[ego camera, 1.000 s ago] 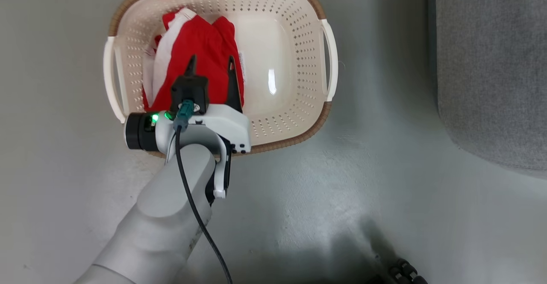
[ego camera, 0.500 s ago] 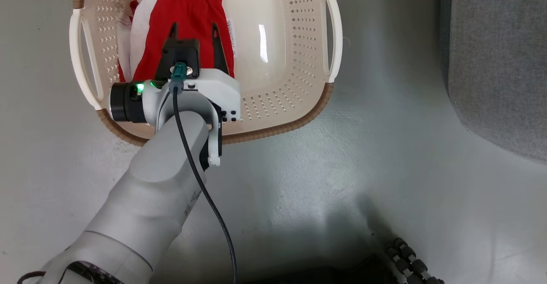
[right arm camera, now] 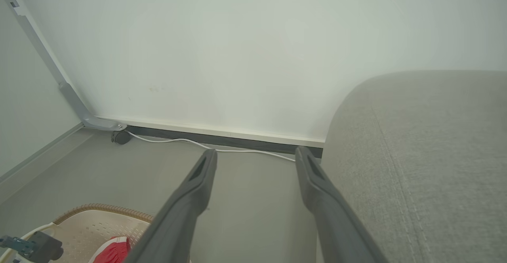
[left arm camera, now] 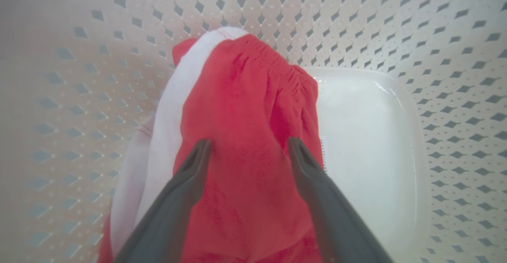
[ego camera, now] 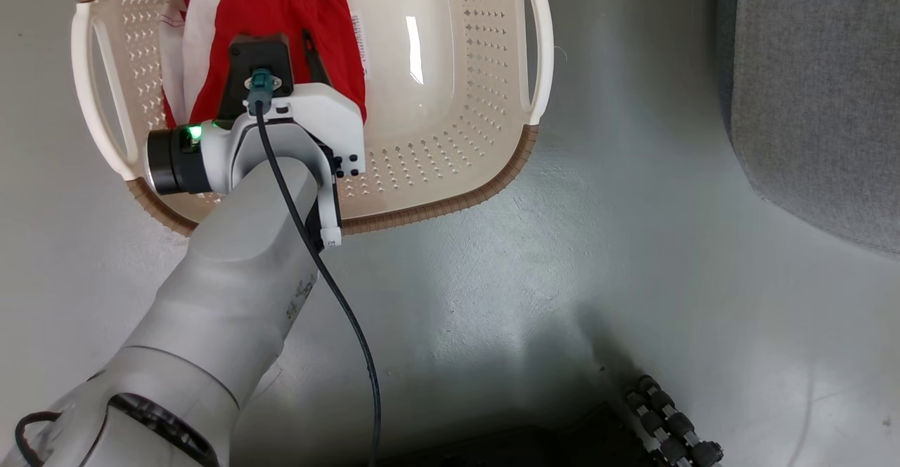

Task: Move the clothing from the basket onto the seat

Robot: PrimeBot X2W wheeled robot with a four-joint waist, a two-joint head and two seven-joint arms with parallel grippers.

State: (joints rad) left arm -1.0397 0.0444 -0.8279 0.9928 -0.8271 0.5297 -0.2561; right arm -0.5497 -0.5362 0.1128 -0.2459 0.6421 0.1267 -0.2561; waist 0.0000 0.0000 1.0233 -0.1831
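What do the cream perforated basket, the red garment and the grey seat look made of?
Cream perforated basket: glossy moulded plastic, judging by the glare on its floor. Red garment: soft sports fabric, probably; gathered elastic waistband. Grey seat: matte woven upholstery, stitched seam visible.

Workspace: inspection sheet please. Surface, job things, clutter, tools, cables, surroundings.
Surface: glossy grey floor.
Job's things: red-and-white clothing in the left half of the basket; basket on floor; seat to its right.
Clutter: dark ribbed part at head view's bottom edge, unidentified.
Tools: left tool open, over the clothing, inside basket; right tool open, empty.
Cables: black cable along left arm; white cable at foot of wall.
Surroundings: pale wall, metal frame with caster.
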